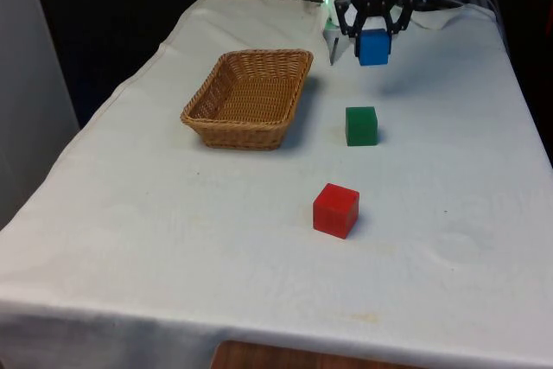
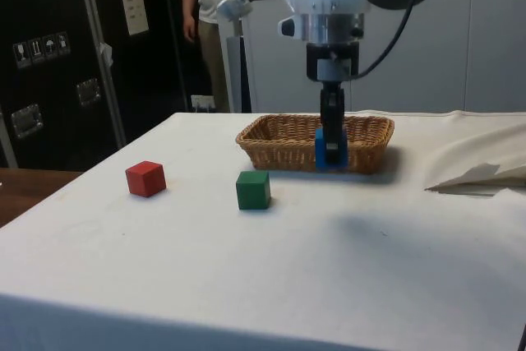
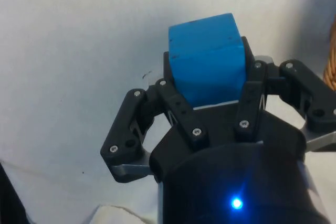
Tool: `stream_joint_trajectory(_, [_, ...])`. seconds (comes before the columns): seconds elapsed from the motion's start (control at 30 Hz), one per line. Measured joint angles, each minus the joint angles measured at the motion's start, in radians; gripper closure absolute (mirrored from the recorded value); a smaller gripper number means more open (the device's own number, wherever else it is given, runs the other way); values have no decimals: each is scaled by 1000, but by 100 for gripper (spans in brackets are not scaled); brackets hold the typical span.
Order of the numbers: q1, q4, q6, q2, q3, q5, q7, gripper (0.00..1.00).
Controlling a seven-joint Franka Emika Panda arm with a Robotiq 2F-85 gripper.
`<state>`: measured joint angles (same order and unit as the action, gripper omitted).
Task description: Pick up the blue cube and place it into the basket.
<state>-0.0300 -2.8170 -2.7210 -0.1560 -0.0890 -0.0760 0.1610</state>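
Between the fingers [image 3: 247, 95], clamped on opposite flat faces, the blue cube [image 1: 374, 47] looks rigid, light, unlikely to slip.

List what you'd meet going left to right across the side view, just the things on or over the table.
red cube → green cube → blue cube, held in the gripper in front of the wicker basket.
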Motion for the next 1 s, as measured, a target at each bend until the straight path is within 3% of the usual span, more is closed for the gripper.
stream_joint_trajectory(0.33, [0, 13, 71, -57, 6, 0, 6, 98])
stream_joint_trajectory(0.77, [2, 18, 69, -48, 14, 0, 7, 98])
stream_joint_trajectory(1.0, [4, 57, 69, -7, 60, 0, 32, 98])
